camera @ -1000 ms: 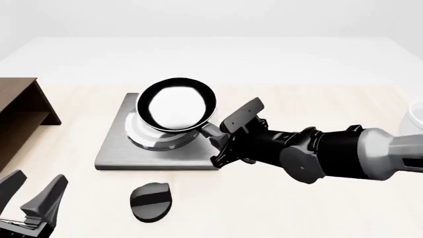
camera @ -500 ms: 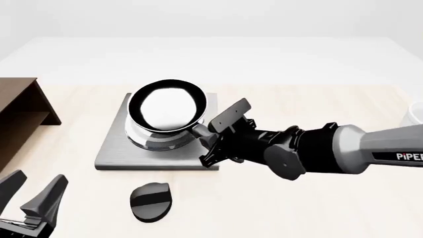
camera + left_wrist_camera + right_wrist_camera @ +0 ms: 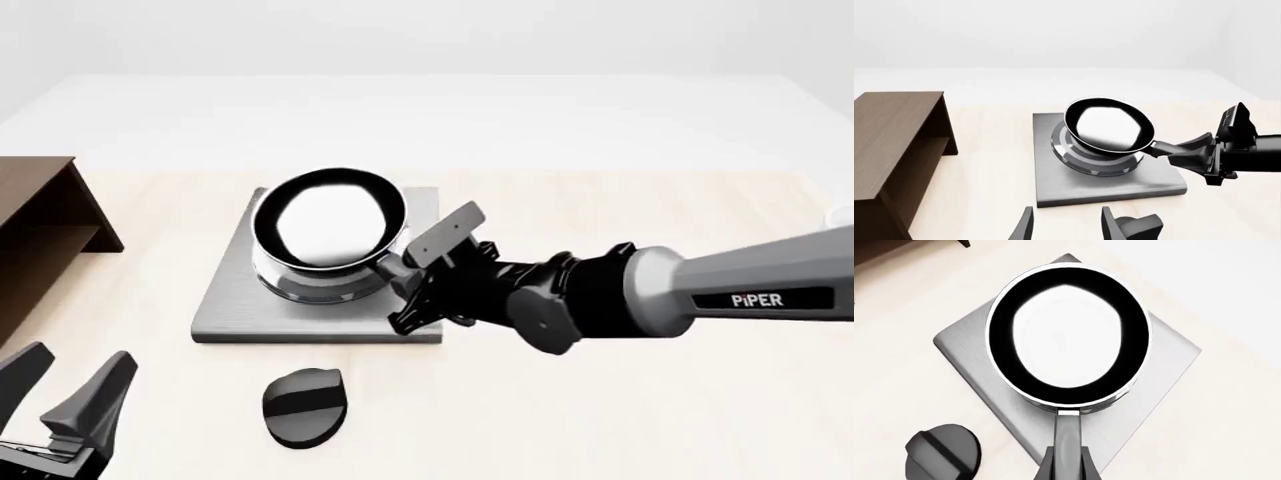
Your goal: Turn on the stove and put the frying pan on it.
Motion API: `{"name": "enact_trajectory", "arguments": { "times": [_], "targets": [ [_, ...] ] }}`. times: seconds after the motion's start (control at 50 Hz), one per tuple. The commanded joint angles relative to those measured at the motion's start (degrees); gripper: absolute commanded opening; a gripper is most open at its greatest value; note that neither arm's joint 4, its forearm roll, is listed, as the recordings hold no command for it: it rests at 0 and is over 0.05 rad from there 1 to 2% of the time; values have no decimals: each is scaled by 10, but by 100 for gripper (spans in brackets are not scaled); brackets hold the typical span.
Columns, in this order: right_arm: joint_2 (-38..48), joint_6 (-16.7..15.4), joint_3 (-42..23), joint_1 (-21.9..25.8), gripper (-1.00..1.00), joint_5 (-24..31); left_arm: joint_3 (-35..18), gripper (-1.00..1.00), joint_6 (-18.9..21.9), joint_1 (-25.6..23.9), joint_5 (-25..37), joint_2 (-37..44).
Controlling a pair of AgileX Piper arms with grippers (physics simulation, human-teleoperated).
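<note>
The black frying pan is over the burner rings of the grey stove slab; I cannot tell whether it rests on them. My right gripper is shut on the pan's handle, at the slab's right near corner. The black oval knob lies on the table in front of the slab. My left gripper is open and empty at the near left, left of the knob. The left wrist view shows the pan, slab and knob. The right wrist view shows the pan, slab and knob.
A brown wooden shelf stands at the left edge of the table, left of the stove; it also shows in the left wrist view. A sliver of a white cup shows at the far right edge.
My right gripper has carried the pan to the left and a little down, from the burner's right side to over its middle. The left gripper and the knob have not moved.
</note>
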Motion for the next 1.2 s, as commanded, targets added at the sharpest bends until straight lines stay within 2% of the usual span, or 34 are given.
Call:
{"name": "enact_trajectory", "arguments": {
  "times": [0.02,1.08,1.1,1.2],
  "targets": [
    [12,4,-20,-3,-100,-8,0,100,-3,1,-1,0],
    [40,3,-29,-1,-100,-13,0,100,-3,1,-4,0],
    [38,5,-29,-1,100,-12,0,100,-3,1,-4,0],
    [28,5,-24,1,100,-10,0,100,-3,1,-4,0]
  ]
}}
